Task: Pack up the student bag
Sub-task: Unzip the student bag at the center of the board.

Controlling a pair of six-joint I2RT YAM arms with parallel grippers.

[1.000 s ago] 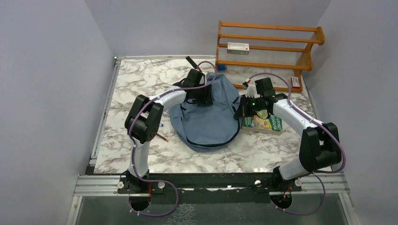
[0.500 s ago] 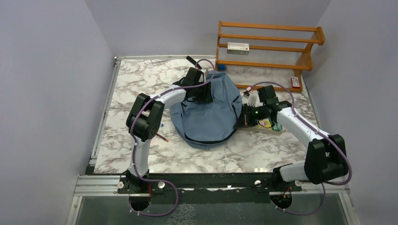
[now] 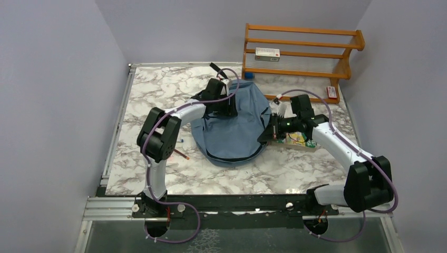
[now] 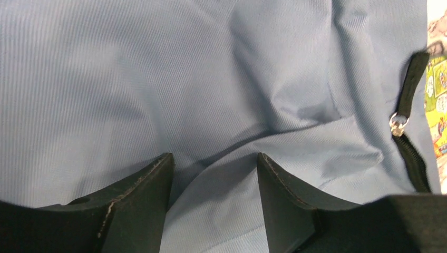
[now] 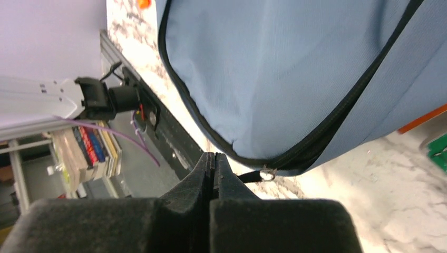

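Observation:
The student bag (image 3: 232, 132), dusty-blue with dark zipper trim, lies flat mid-table. My left gripper (image 3: 227, 108) rests on its far-left part. In the left wrist view this gripper (image 4: 213, 158) is open, its fingers pressed onto the cloth (image 4: 158, 79) with a loose fold bulging between them. A zipper slider (image 4: 399, 120) shows at the right. My right gripper (image 3: 265, 138) is at the bag's right edge. In the right wrist view it (image 5: 214, 155) is shut on the black zipper pull tab (image 5: 253, 176), which runs from a metal ring on the zipper line.
A colourful paperback (image 3: 298, 139) lies right of the bag, partly under my right arm. A wooden rack (image 3: 303, 52) at the back right holds a small box (image 3: 267, 52). A pencil (image 3: 182, 154) lies left of the bag, and a blue-capped pen (image 3: 216, 68) behind the pencil.
My right gripper has moved up and nearer along the bag's right edge, staying shut. The bag's right side has drawn inward. My left jaws have parted slightly wider.

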